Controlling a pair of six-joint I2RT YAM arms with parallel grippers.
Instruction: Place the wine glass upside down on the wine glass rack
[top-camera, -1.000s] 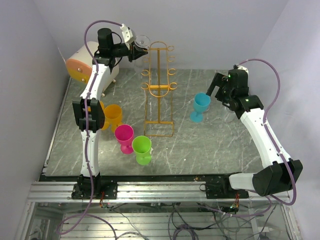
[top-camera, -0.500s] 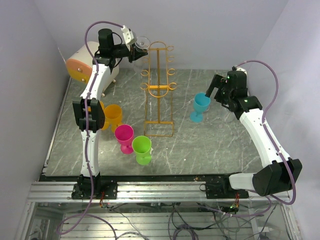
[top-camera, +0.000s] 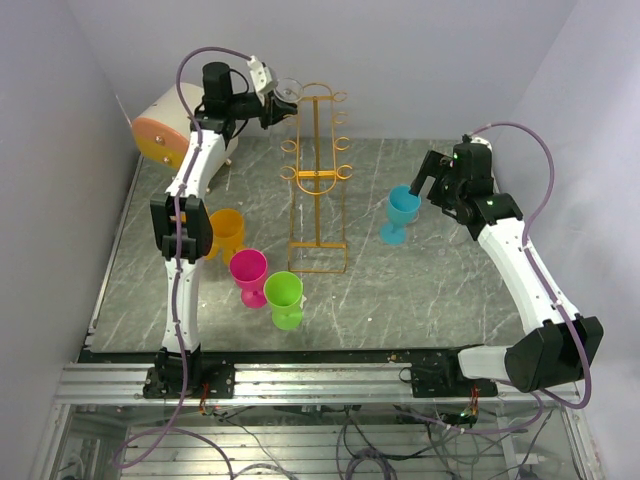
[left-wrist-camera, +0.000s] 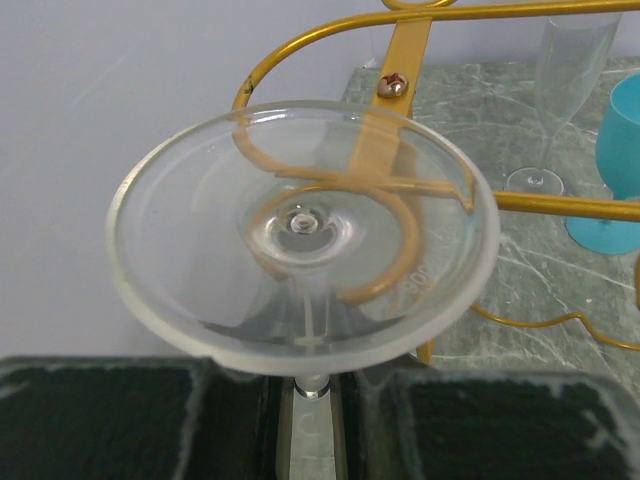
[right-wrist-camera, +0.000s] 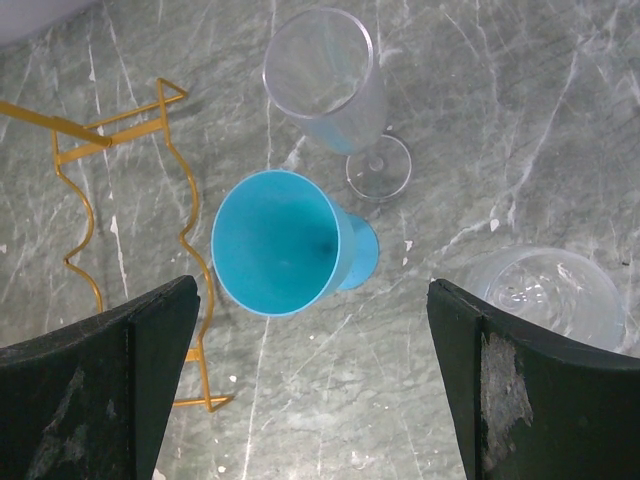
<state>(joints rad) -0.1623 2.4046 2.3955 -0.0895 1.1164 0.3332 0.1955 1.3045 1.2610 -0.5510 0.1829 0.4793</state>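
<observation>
Currently left gripper (left-wrist-camera: 312, 392) is clamped on the stem of the wine glass (left-wrist-camera: 300, 230), with the pads (left-wrist-camera: 150, 420) close together on either side of it. The glass's wide round end sits just ahead of the fingers and fills most of the wrist view. The wine glass rack (left-wrist-camera: 400, 60) is right behind the glass from the gripper's side, and one gold ring hook shows through the clear disc. Can't tell whether glass and wire touch.

From the top camera, the left gripper (top-camera: 270, 103) is raised high. The wine glass (top-camera: 288, 90) is at its tip, just beside the rounded top of the rack (top-camera: 318, 180), on the rack's left side.

Right gripper (right-wrist-camera: 320, 385) has its jaws wide apart and holds nothing. It hangs over the table (top-camera: 420, 290). A blue cup (right-wrist-camera: 275, 240) stands upright below and ahead of it, nearer its left finger. A clear flute (right-wrist-camera: 330, 80) is further ahead, just beyond the cup. Another clear glass (right-wrist-camera: 545, 290) sits by the right finger.
</observation>
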